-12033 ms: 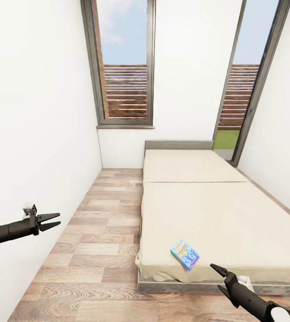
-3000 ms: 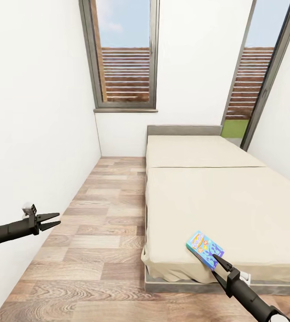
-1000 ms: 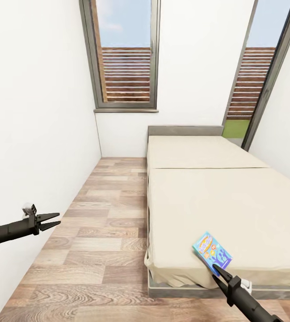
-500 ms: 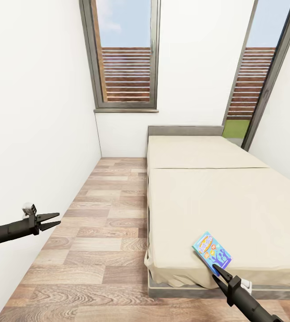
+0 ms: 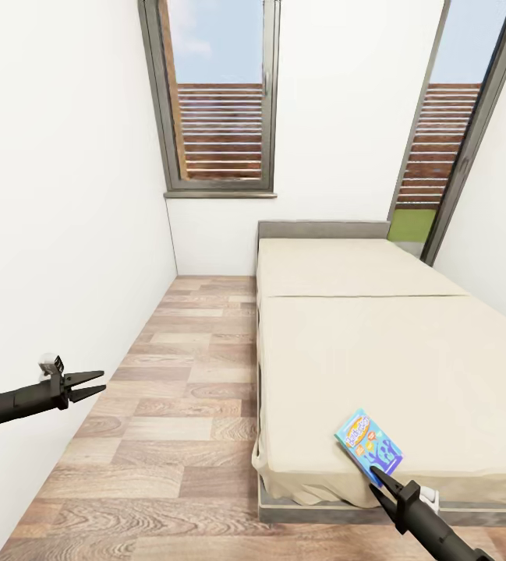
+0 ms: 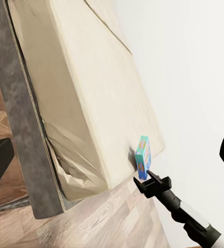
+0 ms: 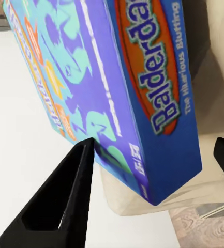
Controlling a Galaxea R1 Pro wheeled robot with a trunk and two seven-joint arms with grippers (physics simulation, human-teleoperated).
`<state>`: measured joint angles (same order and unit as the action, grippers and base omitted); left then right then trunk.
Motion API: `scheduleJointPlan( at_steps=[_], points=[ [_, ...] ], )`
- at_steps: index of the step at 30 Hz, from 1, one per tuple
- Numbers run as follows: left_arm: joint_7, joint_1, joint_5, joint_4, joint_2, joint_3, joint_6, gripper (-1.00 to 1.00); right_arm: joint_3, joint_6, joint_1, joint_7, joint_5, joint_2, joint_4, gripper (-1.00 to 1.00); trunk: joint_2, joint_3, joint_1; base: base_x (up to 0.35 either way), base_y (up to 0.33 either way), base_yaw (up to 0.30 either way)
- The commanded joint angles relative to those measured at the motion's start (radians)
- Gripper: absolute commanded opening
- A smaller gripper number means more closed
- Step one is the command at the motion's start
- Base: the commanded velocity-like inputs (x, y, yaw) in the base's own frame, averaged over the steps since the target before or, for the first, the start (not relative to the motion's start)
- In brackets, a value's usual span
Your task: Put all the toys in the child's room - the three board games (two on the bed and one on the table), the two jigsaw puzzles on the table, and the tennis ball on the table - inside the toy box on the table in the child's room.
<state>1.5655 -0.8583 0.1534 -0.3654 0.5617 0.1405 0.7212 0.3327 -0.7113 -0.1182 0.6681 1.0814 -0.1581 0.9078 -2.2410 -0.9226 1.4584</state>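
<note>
Gripping blue "Balderdash" board game [image 7: 143, 98], right gripper [image 5: 380, 474] closed on it

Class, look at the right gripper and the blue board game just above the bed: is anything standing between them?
Nothing visible does. The right gripper grips the near end of the blue board game, which is held just above the near edge of the bed.

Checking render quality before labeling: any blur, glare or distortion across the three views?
Head view: sharp, even flat light, wide-angle lean in the window frames, faint shadow under the blue board game. Left wrist view: tilted, crisp, soft shadow along the bed edge. Right wrist view: box print slightly soft at close range, right gripper fingers dark, no glare.
</note>
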Motion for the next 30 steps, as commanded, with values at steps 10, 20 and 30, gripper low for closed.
scheduleJointPlan(
  at_steps=[10, 20, 30],
  points=[
    [0.004, -0.001, -0.002, 0.000, 0.000, 0.001, 0.010, 1.00, 0.003, 0.003, -0.043, 0.001, 0.005, 0.000, -0.001, -1.00, 0.028, 0.012, -0.015, 0.000, 0.000, 0.000],
    [0.004, -0.001, -0.002, 0.000, 0.000, 0.001, 0.010, 1.00, 0.003, 0.004, -0.043, 0.000, 0.005, 0.000, -0.001, -1.00, 0.049, 0.021, -0.027, 0.000, 0.000, 0.000],
    [0.004, -0.001, -0.002, 0.000, 0.000, 0.001, 0.010, 1.00, 0.003, 0.004, -0.043, 0.000, 0.005, 0.000, -0.001, -1.00, 0.063, 0.028, -0.035, 0.000, 0.000, 0.000]
  ],
)
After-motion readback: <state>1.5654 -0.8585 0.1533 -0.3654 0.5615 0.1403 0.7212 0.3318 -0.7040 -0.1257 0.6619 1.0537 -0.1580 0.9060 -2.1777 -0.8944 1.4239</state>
